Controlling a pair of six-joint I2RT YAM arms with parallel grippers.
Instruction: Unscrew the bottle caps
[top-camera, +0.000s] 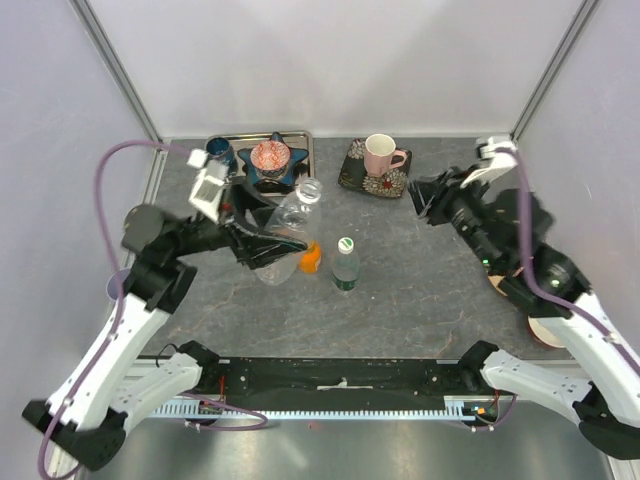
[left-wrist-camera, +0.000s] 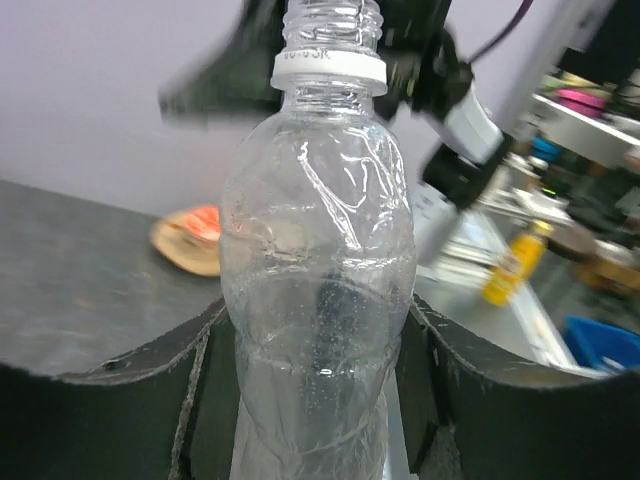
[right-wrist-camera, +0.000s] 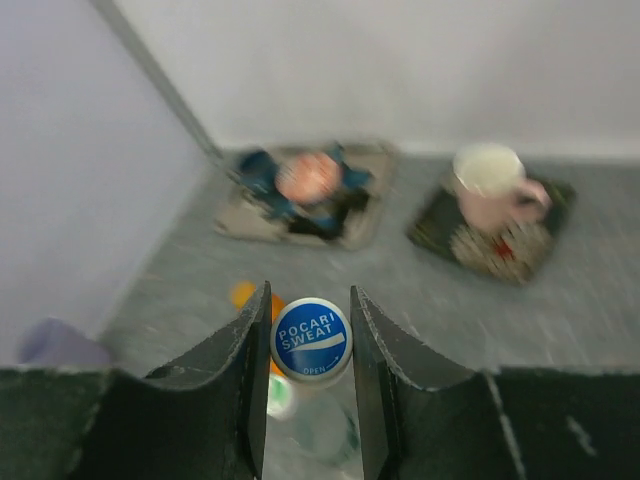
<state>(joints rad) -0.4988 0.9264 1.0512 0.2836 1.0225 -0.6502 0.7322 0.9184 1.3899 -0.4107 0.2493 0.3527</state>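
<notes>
Above the grey surface (top-camera: 420, 290), your left pincer (top-camera: 262, 243) grips the clear bottle (top-camera: 292, 215), uncapped; your right pincer (right-wrist-camera: 309, 305) holds the blue cap (right-wrist-camera: 312, 340). The green bottle (top-camera: 345, 268) is not yet opened.

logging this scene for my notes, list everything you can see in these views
clear bottle: one, colourless, cap off, held up left of centre
blue cap: one, blue and white, held up at right
green-tinted bottle: one, greenish, upright, centre
white and green cap: one, on that bottle
orange bottle: one seen, orange, beside clear bottle, partly hidden
tray: one, metal, back left
blue mug: one, blue, on tray
star dish: one, dark blue, on tray
square plate: one, dark patterned, back centre
pink mug: one, pink, on square plate
round plates: two, tan, far right, partly hidden
left gripper: black, shut on clear bottle
right gripper: black, shut on blue cap
</notes>
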